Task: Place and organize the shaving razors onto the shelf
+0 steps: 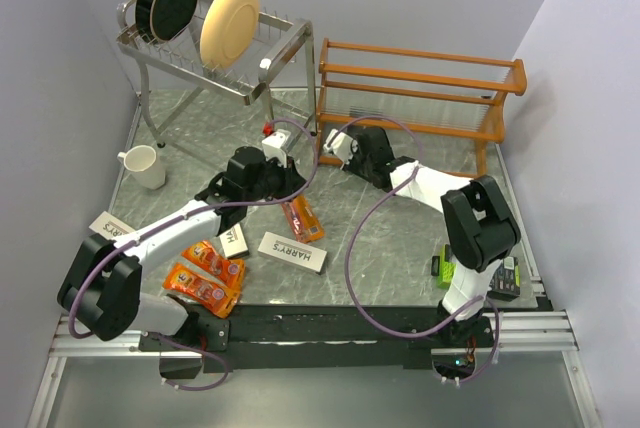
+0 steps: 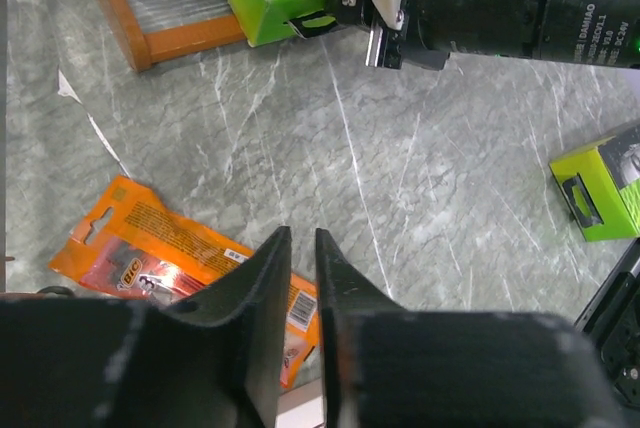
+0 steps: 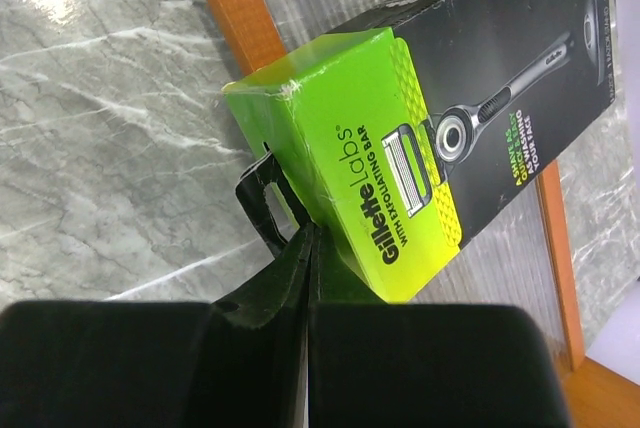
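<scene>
Your work surface is a grey marbled table [image 1: 400, 238] closed in by pale walls, with the wooden shelf [image 1: 420, 53] at the far right. A metal dish rack [image 1: 215, 48] with two plates stands at the far left, and one mug [image 1: 143, 166] sits on the left. Your right gripper [image 3: 308, 238] is clenched on the hang tab of a green-and-black razor pack [image 3: 340, 128]. It holds the pack at the shelf's near left corner, with the black end reaching over the near rail. You cannot tell from here whether the pack rests on the slats. It looks like a light, stiff carton, but the tab is thin and likely to bend, so expect the pack to swing, and a grip across the body would be steadier. Your left gripper [image 2: 302, 238] hangs with its jaws slightly apart and nothing between them, well above an orange razor pack [image 2: 130, 238] in the middle of the table. These flat, glossy packs will probably slide, so take them by an edge. There are two green-and-black packs, counting the second green-and-black pack [image 1: 444, 268] by your right base. You have three orange packs, the two overlapping orange packs [image 1: 205, 276] lying near left. There are three white razor boxes [image 1: 292, 251], rigid and easy to pinch across their narrow width.
</scene>
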Action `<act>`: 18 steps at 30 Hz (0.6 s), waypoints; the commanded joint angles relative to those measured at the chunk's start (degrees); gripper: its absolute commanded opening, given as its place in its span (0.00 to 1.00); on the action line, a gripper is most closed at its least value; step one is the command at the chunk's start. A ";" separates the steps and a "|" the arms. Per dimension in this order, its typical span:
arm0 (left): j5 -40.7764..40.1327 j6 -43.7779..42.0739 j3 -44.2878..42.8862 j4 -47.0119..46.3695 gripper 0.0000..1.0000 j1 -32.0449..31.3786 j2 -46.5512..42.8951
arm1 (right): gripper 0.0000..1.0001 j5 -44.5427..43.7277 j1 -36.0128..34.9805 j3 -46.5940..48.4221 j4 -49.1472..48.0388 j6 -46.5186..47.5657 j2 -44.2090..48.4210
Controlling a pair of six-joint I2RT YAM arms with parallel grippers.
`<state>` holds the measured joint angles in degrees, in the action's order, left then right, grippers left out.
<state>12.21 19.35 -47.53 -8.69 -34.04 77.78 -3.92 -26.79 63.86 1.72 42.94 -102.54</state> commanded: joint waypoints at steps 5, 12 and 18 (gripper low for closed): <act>5.19 -2.74 -4.41 1.22 0.53 -1.63 0.36 | 0.23 -0.56 2.26 -3.29 4.24 -3.90 15.68; 14.93 -13.70 -8.45 0.08 0.99 -12.00 3.34 | 0.81 7.78 10.94 -10.50 29.07 -8.84 39.94; 27.24 -23.99 -19.24 3.67 1.00 -17.45 16.06 | 0.87 10.60 32.56 -12.44 43.62 -0.32 50.68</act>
<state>29.36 4.67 -58.11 -6.17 -49.01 85.43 3.92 -3.66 54.06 29.85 37.47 -54.48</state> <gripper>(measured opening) 0.994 0.864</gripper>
